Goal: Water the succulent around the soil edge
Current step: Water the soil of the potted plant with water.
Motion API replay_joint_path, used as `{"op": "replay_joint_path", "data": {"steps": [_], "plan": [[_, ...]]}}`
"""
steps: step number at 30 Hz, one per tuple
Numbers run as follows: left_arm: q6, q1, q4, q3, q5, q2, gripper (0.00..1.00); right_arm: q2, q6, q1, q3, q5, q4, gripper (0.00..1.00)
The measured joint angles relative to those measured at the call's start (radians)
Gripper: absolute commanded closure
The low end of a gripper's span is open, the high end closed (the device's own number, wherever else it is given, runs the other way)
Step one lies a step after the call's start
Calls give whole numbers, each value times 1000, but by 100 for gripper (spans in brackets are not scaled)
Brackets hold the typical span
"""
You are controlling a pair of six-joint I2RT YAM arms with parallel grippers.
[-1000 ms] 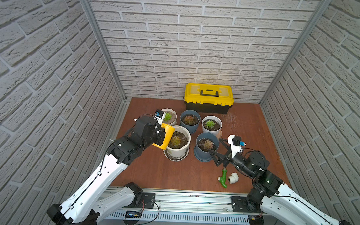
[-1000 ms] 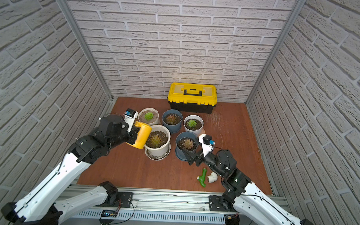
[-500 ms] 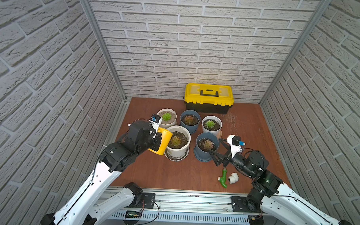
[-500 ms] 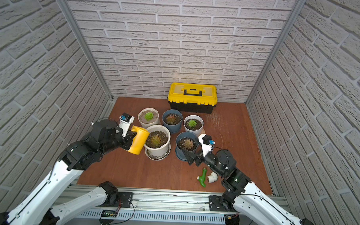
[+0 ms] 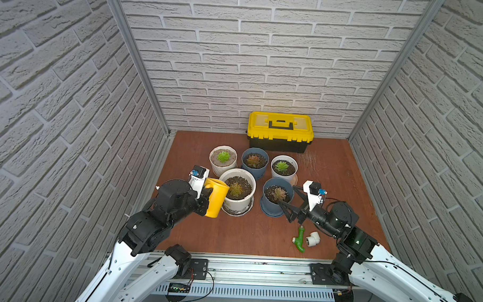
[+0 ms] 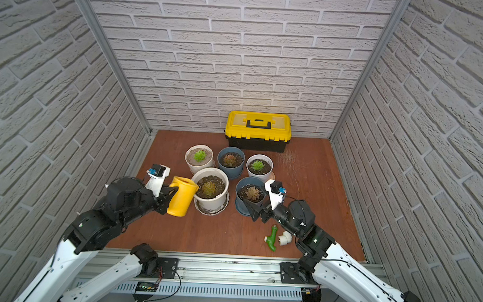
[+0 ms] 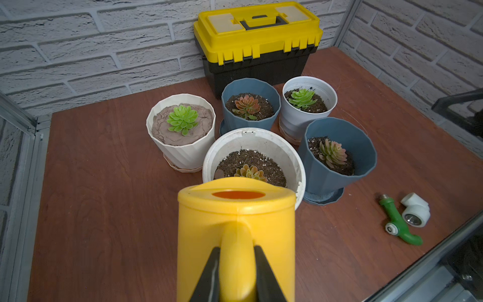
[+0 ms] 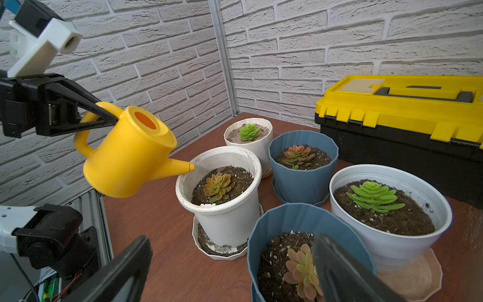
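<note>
Your left pincer (image 7: 237, 251) clenched on handle of yellow watering can (image 5: 215, 196); can tipped toward white pot (image 5: 237, 205). Spout (image 8: 180, 167) tip sits over pot's rim, above soil (image 8: 235, 177) edge. Succulent (image 5: 235, 189) stands at centre of soil, clear of spout. Further right, your right pincer (image 5: 286, 194) released, jaws spread wide, grasping nothing, hovering just beside blue pot (image 5: 268, 208). Green fitting (image 5: 299, 238) and white elbow (image 5: 313, 238) lie on desk (image 5: 232, 234) near it.

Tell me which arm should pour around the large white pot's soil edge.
Left. The left gripper grips the yellow watering can, its spout at the rim of the large white pot. The right gripper is open, empty, beside a blue pot.
</note>
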Motion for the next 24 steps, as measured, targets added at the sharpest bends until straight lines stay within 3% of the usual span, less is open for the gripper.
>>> {"op": "replay_joint_path", "data": {"steps": [8, 14, 19, 24], "plan": [[-3, 0, 130, -103, -62, -123, 100, 3, -3, 0, -18, 0, 21, 0], [57, 0, 444, -306, -104, -227, 100, -2, -6, 0, -54, -18, 64, 0], [115, 7, 761, -419, -111, -212, 100, -28, -11, 0, -108, -77, 162, 0], [134, 26, 932, -441, -107, -159, 100, -61, -13, 0, -156, -97, 253, 0]]}}
